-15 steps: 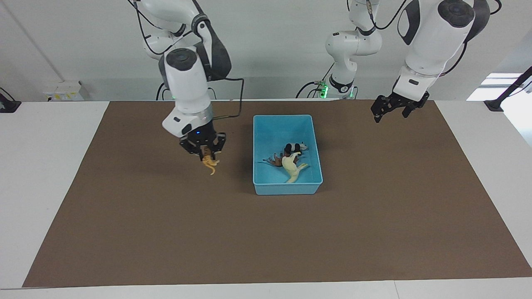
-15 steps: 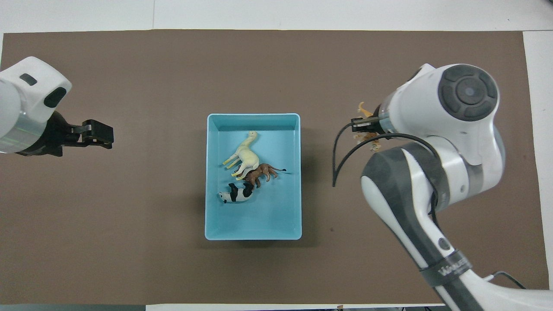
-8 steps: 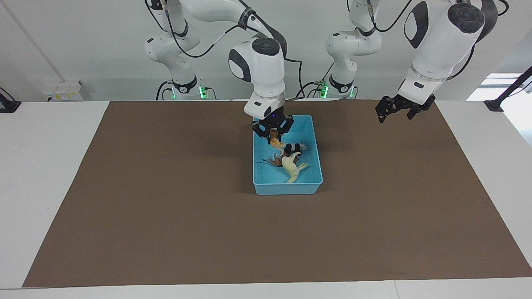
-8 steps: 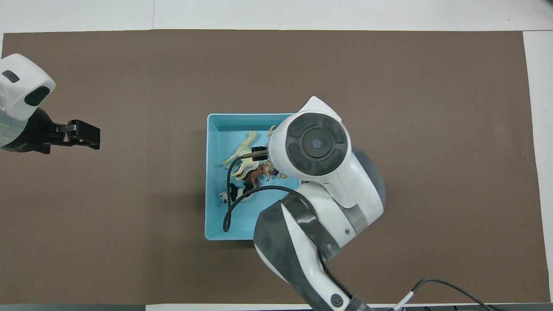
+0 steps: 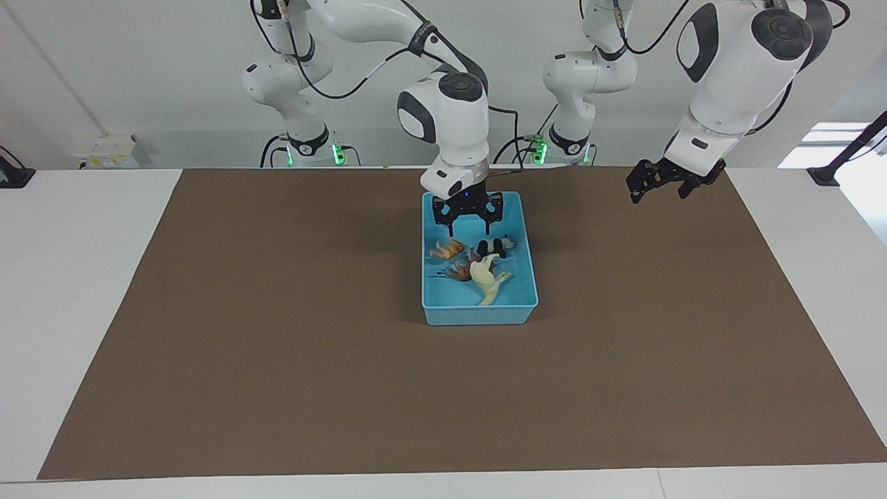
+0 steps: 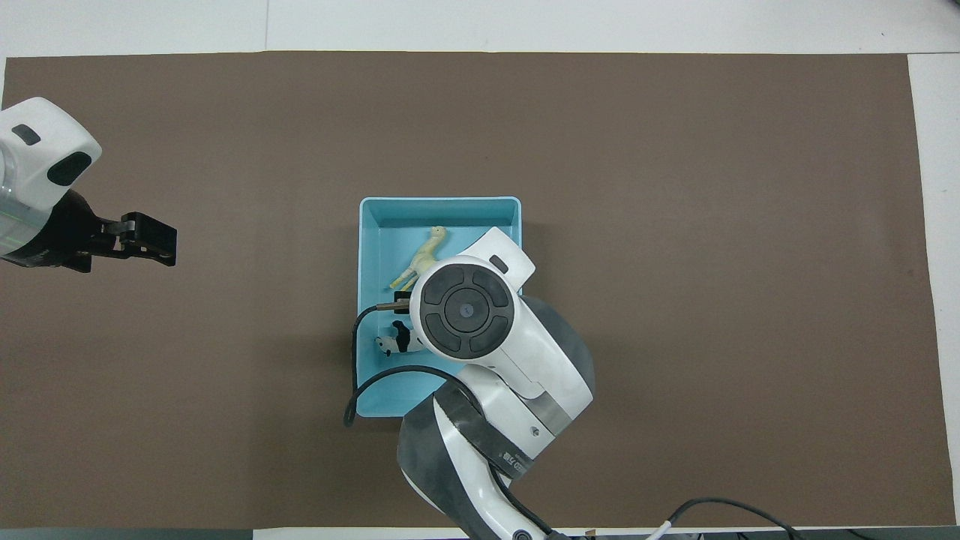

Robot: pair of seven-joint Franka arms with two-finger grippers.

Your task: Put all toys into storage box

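The right hand [image 5: 468, 220] hangs spread and empty over the storage box [image 5: 478, 313]. Inside lie the tiger [image 5: 448, 249], panda [image 5: 490, 246], lion [image 5: 457, 271] and cream long-necked figurine [image 5: 488, 280]. The left hand [image 5: 660, 181] waits over the table [image 5: 277, 360], fingers spread.

We see the right gripper [image 5: 468, 220] hanging open over the storage box [image 5: 479, 315], blocking entry from above at the end nearer the robots. Four toys crowd the box's middle. The brown mat [image 5: 277, 346] around it lies bare.
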